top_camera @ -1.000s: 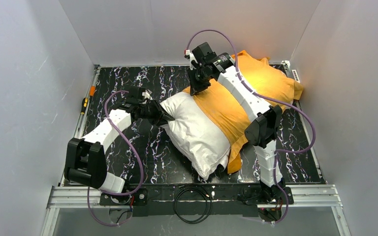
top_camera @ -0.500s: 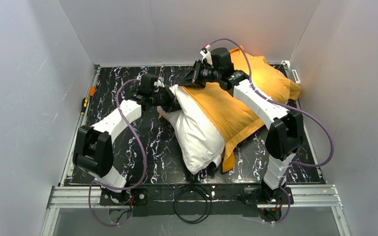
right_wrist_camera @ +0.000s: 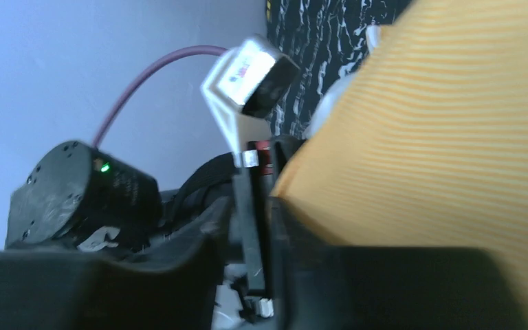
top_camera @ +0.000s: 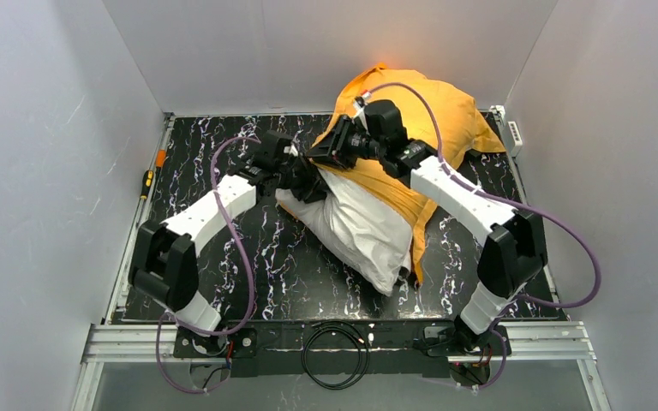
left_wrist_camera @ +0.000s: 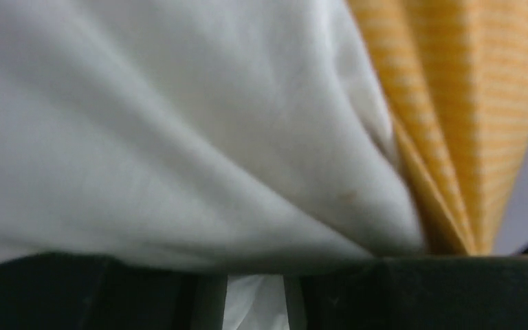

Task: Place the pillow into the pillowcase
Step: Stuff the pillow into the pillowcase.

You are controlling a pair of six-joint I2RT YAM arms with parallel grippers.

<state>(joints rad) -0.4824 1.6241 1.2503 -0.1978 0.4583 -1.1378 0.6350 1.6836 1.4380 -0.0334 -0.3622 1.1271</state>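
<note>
two robot arms meet over a marbled black table (top_camera: 223,145), seen from above. the left arm rises from 7 o'clock, folds at a raised elbow and stretches its forearm toward the centre, where the left gripper (top_camera: 306,181) sits against the far-left corner of the pillow (top_camera: 364,229). the right arm climbs from 5 o'clock, bends near 4 o'clock and runs a long forearm up toward 12 o'clock, wrist turned so the right gripper (top_camera: 324,152) points toward 9 o'clock at the edge of the pillowcase (top_camera: 424,90), close beside its partner. the white pillow lies slantwise at the centre, bare end toward 6 o'clock, far end under the orange pillowcase, which heaps up against the back wall between 12 and 1 o'clock. how deep the pillow sits inside is hidden by the right arm and folds. the blurred left wrist camera shows white cloth with orange pleats at 2 o'clock; a strip of white shows in the slim gap between its fingers (left_wrist_camera: 75,295), but whether they pinch it cannot be told. the right wrist camera shows that gripper's jaws slightly apart, orange cloth against one; any grip cannot be told.
</note>
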